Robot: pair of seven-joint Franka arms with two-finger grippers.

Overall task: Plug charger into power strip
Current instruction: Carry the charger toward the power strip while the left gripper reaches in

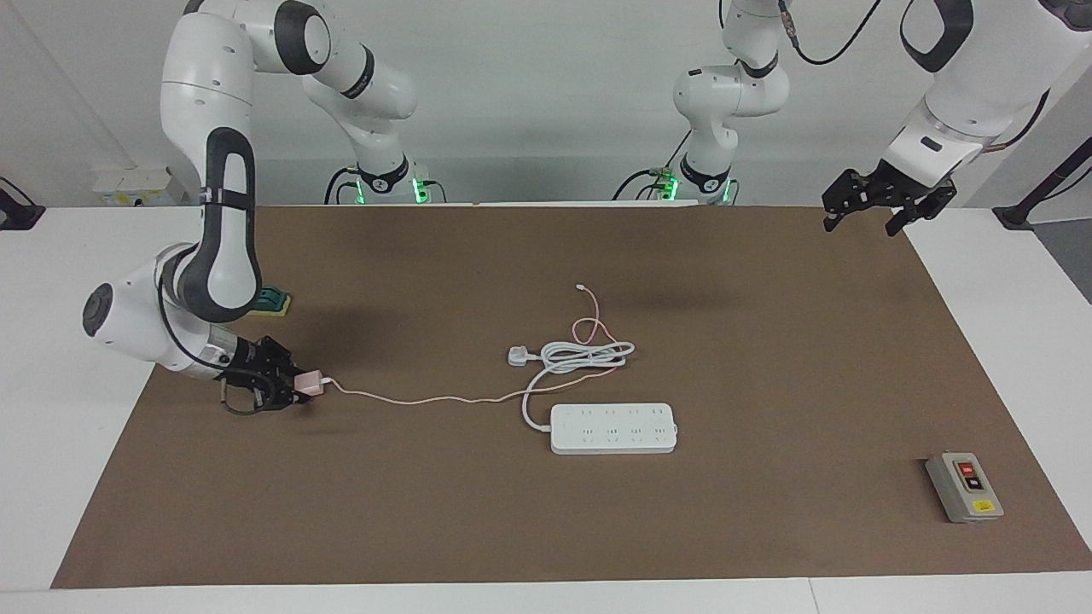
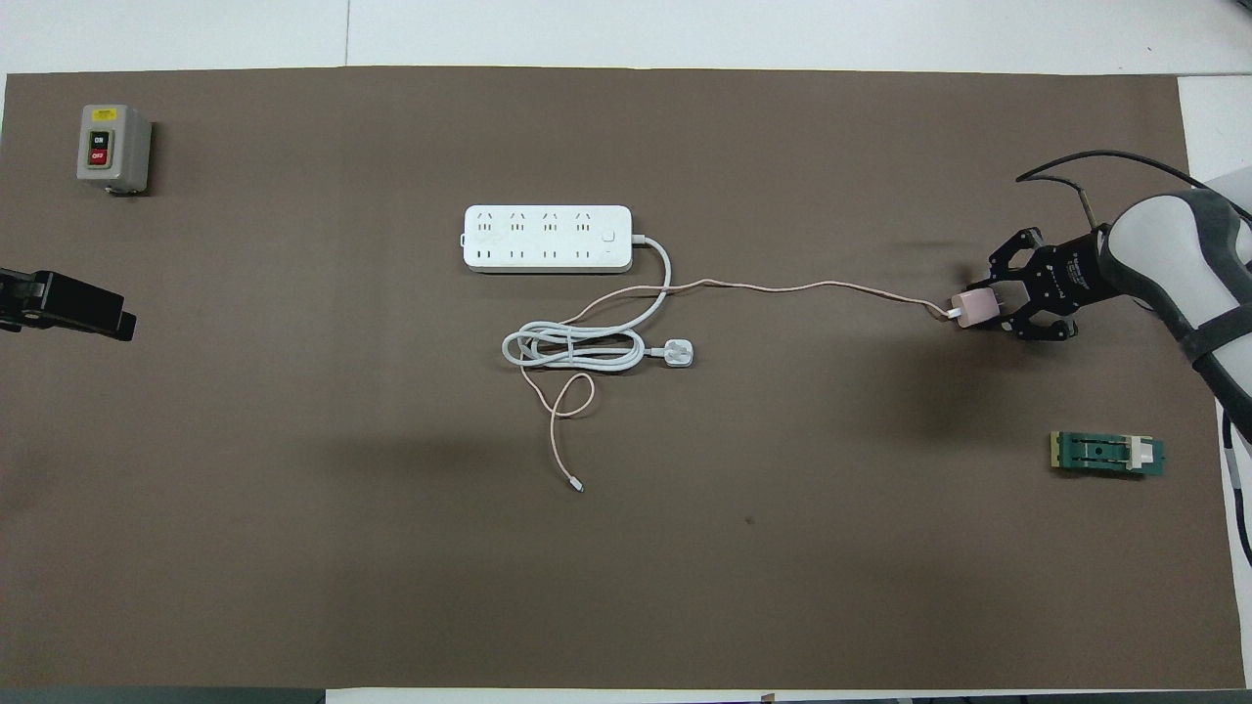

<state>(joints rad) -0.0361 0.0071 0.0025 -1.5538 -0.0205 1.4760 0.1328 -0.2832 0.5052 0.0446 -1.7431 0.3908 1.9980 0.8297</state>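
Note:
The pale-pink charger (image 1: 309, 383) (image 2: 974, 307) is held between the fingers of my right gripper (image 1: 296, 389) (image 2: 992, 310), low over the mat at the right arm's end of the table. Its thin pink cable (image 1: 426, 399) (image 2: 782, 286) trails across the mat, under the coiled white cord (image 1: 589, 351) (image 2: 572, 349), to a tiny connector (image 1: 580, 288) (image 2: 579, 485). The white power strip (image 1: 614, 428) (image 2: 548, 238) lies flat mid-table, sockets up. My left gripper (image 1: 887, 207) (image 2: 68, 305) waits raised and open over the left arm's end of the table.
A white three-pin plug (image 1: 519, 356) (image 2: 680, 352) lies beside the coiled cord. A grey box with red and black buttons (image 1: 964, 488) (image 2: 112, 147) sits at the left arm's end, farther from the robots. A small green part (image 1: 275, 300) (image 2: 1107, 454) lies near the right arm.

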